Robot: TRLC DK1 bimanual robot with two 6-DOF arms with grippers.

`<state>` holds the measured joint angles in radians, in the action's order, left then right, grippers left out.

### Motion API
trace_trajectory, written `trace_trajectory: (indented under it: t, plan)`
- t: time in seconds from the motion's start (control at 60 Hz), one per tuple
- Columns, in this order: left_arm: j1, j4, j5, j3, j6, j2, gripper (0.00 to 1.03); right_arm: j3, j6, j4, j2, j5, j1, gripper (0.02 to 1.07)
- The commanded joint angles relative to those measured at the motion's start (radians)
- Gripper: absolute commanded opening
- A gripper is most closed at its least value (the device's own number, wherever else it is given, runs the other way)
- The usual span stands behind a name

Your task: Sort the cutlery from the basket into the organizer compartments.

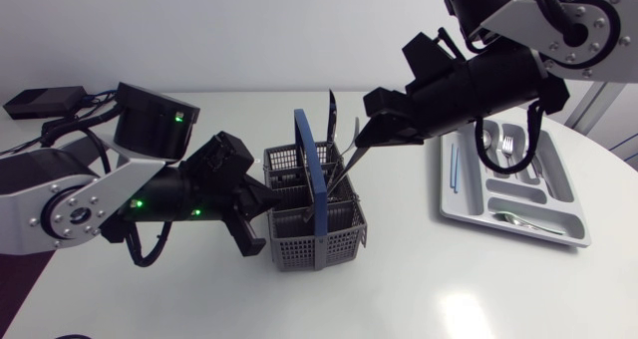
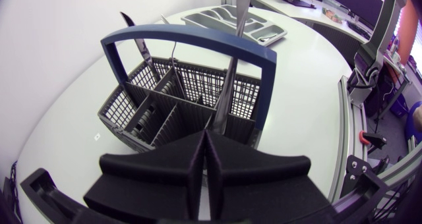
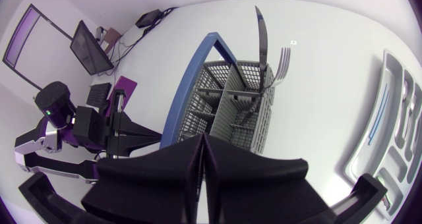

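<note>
Basket: a grey mesh plastic cutlery basket [image 1: 299, 249] with a blue arched handle stands mid-tabletop, with a dark knife [image 3: 262, 39] and a fork [image 3: 282, 59] upright in the cells toward the tabletop's back edge
Right fingers: the right gripper [image 1: 351, 158] reaches in beside the handle, clenched on a slim silver utensil [image 2: 231, 85] standing in a cell, probably to draw it straight up
Left fingers: the left gripper [image 2: 204, 141] is pressed closed at the basket's left wall, likely bracing it; I cannot tell whether it pinches the mesh
Organizer: a grey compartmented tray [image 1: 469, 204] lies near the tabletop's right edge, with forks and a spoon inside
</note>
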<state>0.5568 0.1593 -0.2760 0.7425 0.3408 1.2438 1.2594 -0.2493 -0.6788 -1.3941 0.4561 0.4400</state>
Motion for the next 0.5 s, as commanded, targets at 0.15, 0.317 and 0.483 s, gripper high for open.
trace_trajectory:
  t: [0.15, 0.317, 0.483]
  plan:
    - [-0.001, 0.002, -0.005, 0.008, 0.018, -0.024, 0.04, 0.066, 0.038, -0.065, 0.102, -0.017, -0.052, 0.07]
    - [0.005, 0.0, -0.005, 0.009, 0.018, -0.024, 0.04, 0.095, 0.064, -0.114, 0.158, -0.016, -0.103, 0.07]
    - [0.009, 0.0, -0.005, 0.011, 0.018, -0.023, 0.04, 0.121, 0.11, -0.177, 0.184, -0.007, -0.178, 0.07]
